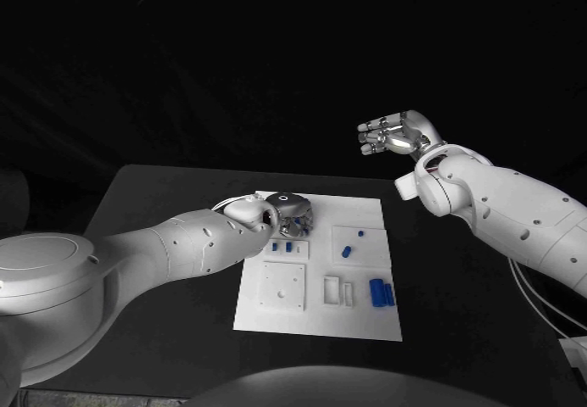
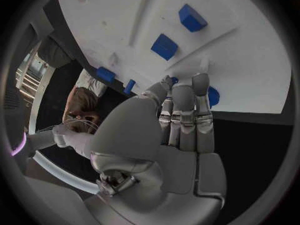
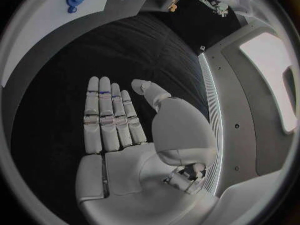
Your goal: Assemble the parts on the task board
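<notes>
Left hand (image 1: 284, 216) over far-left corner of task board (image 1: 367, 318); we cannot tell its grasp. Right hand (image 1: 394, 133) raised beyond bench (image 1: 159, 220), fingers apart, holding nothing.

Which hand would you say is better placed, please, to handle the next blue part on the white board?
Left. The left hand hovers over the white task board, fingers near the small blue parts. The right hand is raised beyond the table, open.

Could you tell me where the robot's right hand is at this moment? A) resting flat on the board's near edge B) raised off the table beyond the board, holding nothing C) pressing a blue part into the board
B: the right hand is raised beyond the task board, holding nothing.
</notes>
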`<state>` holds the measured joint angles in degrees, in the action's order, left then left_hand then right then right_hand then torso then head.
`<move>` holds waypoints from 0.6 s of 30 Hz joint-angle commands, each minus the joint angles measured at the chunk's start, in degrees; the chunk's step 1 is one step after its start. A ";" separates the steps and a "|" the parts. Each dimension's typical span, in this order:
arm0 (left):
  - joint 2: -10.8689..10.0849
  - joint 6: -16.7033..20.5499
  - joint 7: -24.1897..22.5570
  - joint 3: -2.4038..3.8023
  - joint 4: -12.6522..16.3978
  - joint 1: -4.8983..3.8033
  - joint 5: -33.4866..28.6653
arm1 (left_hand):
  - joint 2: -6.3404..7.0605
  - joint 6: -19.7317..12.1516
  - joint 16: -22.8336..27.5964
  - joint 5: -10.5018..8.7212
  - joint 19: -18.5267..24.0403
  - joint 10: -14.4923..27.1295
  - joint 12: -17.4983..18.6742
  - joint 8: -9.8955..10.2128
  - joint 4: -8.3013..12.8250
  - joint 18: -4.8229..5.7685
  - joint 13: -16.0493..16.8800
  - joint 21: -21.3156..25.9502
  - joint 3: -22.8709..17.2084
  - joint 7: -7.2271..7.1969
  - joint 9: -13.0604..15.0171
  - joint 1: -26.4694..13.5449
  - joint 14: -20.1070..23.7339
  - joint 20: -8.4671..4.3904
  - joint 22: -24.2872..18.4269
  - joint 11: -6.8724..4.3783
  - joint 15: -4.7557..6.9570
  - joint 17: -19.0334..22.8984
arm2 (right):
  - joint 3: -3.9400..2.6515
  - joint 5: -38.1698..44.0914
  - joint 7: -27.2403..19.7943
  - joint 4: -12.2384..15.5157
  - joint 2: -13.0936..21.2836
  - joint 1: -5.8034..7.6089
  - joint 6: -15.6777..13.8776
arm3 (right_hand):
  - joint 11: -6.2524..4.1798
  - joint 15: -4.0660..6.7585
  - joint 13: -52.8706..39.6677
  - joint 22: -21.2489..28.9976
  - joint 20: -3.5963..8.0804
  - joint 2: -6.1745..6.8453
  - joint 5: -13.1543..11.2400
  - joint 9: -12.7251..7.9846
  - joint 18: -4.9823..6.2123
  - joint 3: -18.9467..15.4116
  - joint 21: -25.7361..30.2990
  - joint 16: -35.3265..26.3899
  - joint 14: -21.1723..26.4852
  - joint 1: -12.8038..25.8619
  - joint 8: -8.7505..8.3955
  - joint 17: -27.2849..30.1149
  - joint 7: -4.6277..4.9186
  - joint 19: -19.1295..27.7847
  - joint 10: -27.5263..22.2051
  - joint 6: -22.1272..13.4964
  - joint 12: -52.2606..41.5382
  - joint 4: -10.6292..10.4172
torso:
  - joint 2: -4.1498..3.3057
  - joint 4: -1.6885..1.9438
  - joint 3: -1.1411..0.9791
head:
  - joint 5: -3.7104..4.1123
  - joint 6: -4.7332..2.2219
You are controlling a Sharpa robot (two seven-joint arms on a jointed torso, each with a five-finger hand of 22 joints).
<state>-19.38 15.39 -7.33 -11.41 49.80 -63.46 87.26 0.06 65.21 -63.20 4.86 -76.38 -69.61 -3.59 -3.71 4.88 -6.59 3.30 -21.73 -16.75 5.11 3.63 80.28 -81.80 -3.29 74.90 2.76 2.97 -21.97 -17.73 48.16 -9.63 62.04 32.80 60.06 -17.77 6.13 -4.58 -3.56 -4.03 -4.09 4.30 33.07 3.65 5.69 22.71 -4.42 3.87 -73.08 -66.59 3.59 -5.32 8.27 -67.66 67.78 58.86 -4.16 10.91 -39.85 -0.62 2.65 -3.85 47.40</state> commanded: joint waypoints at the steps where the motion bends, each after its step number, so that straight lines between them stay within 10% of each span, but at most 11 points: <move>1: -0.70 1.61 -0.35 1.18 1.67 -0.04 -1.70 | -0.32 0.11 -0.25 0.45 0.13 -0.18 0.31 0.11 0.40 -0.92 0.04 -0.38 -0.21 0.40 0.08 -0.02 -0.02 0.57 1.08 0.05 -0.57 0.12 | -0.03 0.49 -0.40 0.14 0.15 0.00 0.80 | 0.03 0.02 0.08 0.07 0.01 0.39 0.10 0.09 0.40 0.29 0.11 -0.05 0.40 -0.25 0.01 0.07 0.20 0.24 -0.09 0.39 0.23 0.03 | 0.05 0.11 0.04 | -0.03 -0.15; 10: -5.18 1.32 0.14 4.64 7.38 -0.54 -3.48 | -0.15 0.07 -0.28 0.52 0.19 -0.18 0.30 0.11 0.49 -1.07 0.04 -0.50 -0.28 0.56 0.07 -0.08 0.03 0.69 1.09 0.17 -0.73 0.16 | -0.02 0.49 -0.34 0.27 0.96 0.00 0.77 | 0.03 0.01 0.08 0.08 -0.01 0.38 0.12 0.09 0.38 0.30 0.11 -0.04 0.39 -0.23 0.00 0.08 0.18 0.25 -0.07 0.48 0.23 -0.02 | -0.01 0.17 0.10 | 0.02 -0.23; 18: -8.29 -0.01 0.24 5.06 9.32 -0.96 -4.11 | 0.13 -0.01 -0.26 0.55 0.30 -0.09 0.30 0.11 0.20 -1.11 0.04 -0.50 0.01 0.50 0.06 -0.50 0.08 0.78 1.05 0.19 -0.76 0.21 | -0.02 0.49 -0.29 0.31 1.41 -0.01 0.78 | 0.03 0.01 0.08 0.08 -0.01 0.38 0.12 0.09 0.38 0.30 0.11 -0.04 0.39 -0.23 0.00 0.08 0.18 0.25 -0.07 0.48 0.23 -0.02 | -0.04 0.15 0.09 | -0.20 -0.27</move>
<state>-27.50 16.07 -7.18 -6.40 58.75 -64.34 84.32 0.07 65.40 -63.20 5.27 -75.96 -69.61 -3.59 -3.71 5.08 -6.63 3.30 -22.16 -16.96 5.31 3.62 80.28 -81.79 -2.86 74.94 2.76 2.55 -21.83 -17.73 48.19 -9.63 62.22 34.17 60.06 -17.75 6.13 -4.58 -3.56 -4.03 -4.09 4.30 33.07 3.65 5.69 22.71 -4.42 3.87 -73.08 -66.58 3.59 -5.32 8.47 -67.66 67.78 59.07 -4.16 10.91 -39.84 -0.44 2.72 -3.99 47.12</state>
